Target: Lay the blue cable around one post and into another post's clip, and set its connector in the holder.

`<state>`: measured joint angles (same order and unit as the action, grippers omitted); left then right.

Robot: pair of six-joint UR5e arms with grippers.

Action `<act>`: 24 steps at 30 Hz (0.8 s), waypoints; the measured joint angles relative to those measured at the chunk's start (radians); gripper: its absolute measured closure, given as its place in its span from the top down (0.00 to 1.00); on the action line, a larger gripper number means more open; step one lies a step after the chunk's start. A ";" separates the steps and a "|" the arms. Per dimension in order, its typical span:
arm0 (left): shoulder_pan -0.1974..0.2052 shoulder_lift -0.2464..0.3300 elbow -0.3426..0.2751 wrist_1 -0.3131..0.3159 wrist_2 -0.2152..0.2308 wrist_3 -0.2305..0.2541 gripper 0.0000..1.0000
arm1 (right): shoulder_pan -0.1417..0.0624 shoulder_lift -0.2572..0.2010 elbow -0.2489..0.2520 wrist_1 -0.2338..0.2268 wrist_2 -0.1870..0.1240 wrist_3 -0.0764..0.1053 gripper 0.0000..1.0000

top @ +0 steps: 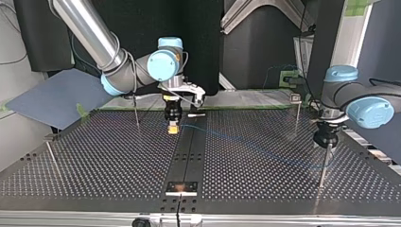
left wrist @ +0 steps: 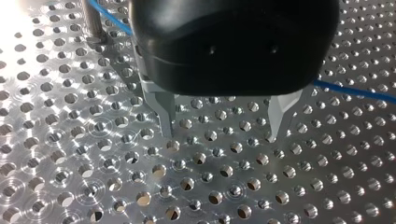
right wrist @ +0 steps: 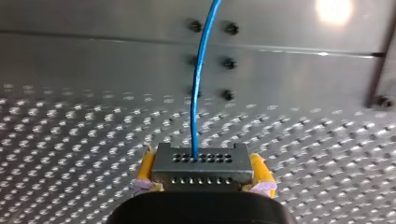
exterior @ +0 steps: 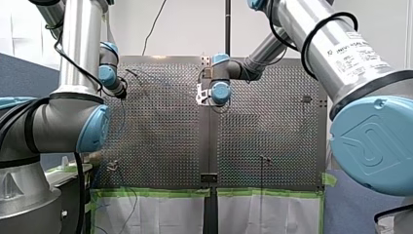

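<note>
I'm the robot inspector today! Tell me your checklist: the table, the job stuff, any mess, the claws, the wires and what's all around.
Surface: metal table full of holes.
Job's things: blue cable runs from the connector past a post.
Clutter: nothing seen.
Claws: my right claw is shut on the connector; my left claw is open, empty, over the table.
Cables: black cable hangs at the front view's left.
Surroundings: green tape and white sheet at the table's edge; blue board beside it.
</note>
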<state>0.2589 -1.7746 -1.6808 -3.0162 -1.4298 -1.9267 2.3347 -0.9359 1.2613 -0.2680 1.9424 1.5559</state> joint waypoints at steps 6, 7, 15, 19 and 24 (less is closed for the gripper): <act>0.000 -0.002 0.000 0.000 0.001 0.001 1.00 | -0.008 0.045 0.060 -0.060 0.042 0.011 0.00; 0.000 -0.002 0.000 0.000 0.001 0.001 1.00 | -0.010 0.052 0.068 -0.068 0.049 0.014 0.00; 0.000 -0.002 0.001 -0.001 0.001 0.003 1.00 | -0.042 0.117 0.148 -0.148 0.078 0.047 0.00; 0.000 -0.002 0.000 -0.001 0.001 0.004 1.00 | -0.059 0.147 0.187 -0.187 0.084 0.062 0.00; 0.000 -0.002 0.001 -0.001 0.001 0.005 1.00 | -0.081 0.200 0.242 -0.242 0.098 0.073 0.00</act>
<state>0.2588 -1.7766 -1.6800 -3.0175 -1.4288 -1.9216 2.2541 -0.7359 1.5034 -0.5098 2.0402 1.6292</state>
